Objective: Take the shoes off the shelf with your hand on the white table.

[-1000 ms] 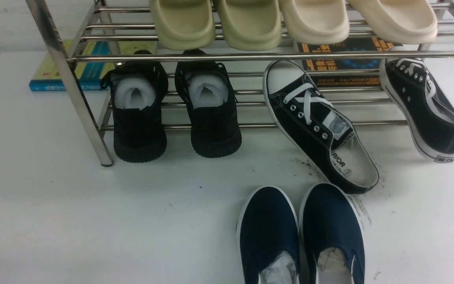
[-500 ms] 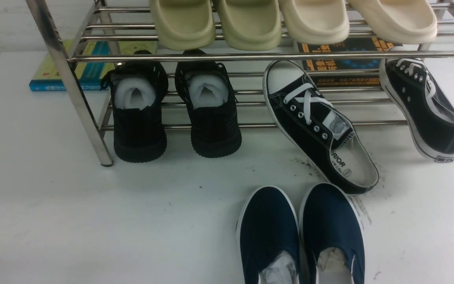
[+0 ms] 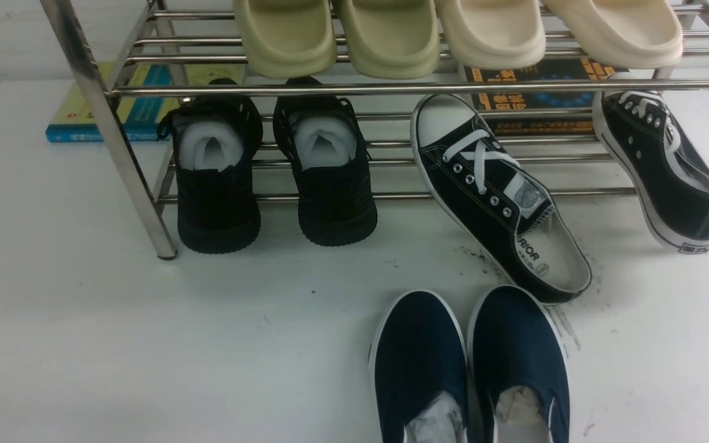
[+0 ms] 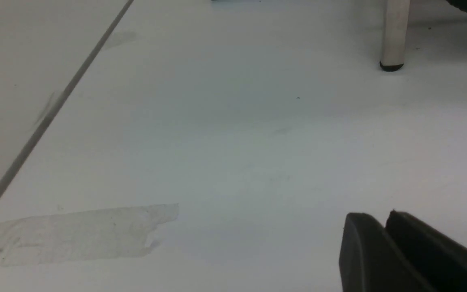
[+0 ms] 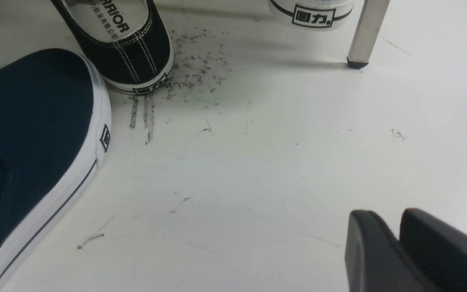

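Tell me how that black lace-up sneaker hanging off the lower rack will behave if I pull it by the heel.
The black lace-up sneaker probably slides easily: its toe rests on the shelf rods, its heel on the white table. The canvas heel looks soft and may fold. It seems light, so it could swing toward the navy shoes.

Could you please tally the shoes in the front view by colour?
Navy slip-ons: 2
Black knit shoes: 2
Black lace-up sneakers: 2
Green-beige slippers: 2
Cream slippers: 2
Total: 10 shoes
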Robot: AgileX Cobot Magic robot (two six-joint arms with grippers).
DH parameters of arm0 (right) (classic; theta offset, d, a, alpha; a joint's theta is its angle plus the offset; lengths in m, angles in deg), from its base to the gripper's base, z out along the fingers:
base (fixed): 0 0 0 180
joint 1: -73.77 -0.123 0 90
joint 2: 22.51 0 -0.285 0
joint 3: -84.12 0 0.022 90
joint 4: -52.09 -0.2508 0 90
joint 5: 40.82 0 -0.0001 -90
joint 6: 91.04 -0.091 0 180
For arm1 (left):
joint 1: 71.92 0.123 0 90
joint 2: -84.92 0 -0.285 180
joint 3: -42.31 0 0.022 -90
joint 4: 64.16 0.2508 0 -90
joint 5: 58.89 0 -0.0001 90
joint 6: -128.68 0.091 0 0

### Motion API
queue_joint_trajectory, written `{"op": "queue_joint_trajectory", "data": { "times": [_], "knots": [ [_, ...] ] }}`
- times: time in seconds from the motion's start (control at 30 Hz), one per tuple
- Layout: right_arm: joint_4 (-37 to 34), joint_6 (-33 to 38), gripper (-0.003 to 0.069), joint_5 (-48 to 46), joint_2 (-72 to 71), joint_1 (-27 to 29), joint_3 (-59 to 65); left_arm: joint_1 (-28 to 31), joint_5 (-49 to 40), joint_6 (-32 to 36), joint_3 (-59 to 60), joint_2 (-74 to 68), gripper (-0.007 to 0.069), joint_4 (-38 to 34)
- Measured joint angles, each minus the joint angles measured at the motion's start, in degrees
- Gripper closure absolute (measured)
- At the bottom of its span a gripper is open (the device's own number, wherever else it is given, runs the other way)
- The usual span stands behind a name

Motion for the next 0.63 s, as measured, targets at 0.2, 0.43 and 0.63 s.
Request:
{"op": "queue_joint_trajectory", "data": {
  "times": [0.2,0.43,0.63],
  "knots": [
    [0.0,0.0,0.0515,0.0,0.0,0.0,0.0,0.0,-0.3,0.0,0.0,0.0,0.0519,3.1],
    [0.0,0.0,0.0505,0.0,0.0,0.0,0.0,0.0,-0.4,0.0,0.0,0.0,0.0516,4.9],
    [0.0,0.0,0.0495,0.0,0.0,0.0,0.0,0.0,-0.4,0.0,0.0,0.0,0.0508,5.0]
  ]
}}
